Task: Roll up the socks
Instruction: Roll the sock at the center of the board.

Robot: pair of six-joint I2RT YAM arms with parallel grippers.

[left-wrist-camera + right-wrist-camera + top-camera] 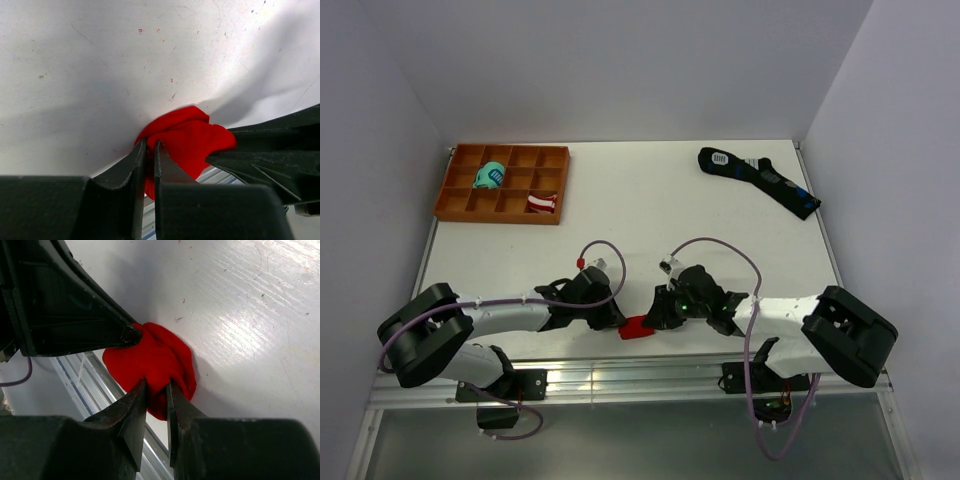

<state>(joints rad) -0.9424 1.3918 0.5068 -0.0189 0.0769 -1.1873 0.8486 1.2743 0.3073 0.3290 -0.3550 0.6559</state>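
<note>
Table edge (690, 345): socks (637, 328) pinched by left tool (150, 148) and right tool (156, 386).

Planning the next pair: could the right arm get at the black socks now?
Probably not yet: the right gripper is shut on the red socks; nothing lies between it and the black socks, though.

We saw the socks (155, 355) as soft, matt red cloth; the table (250, 315) was scratched, slightly glossy; its edge rail (620, 375) ribbed metal.
</note>
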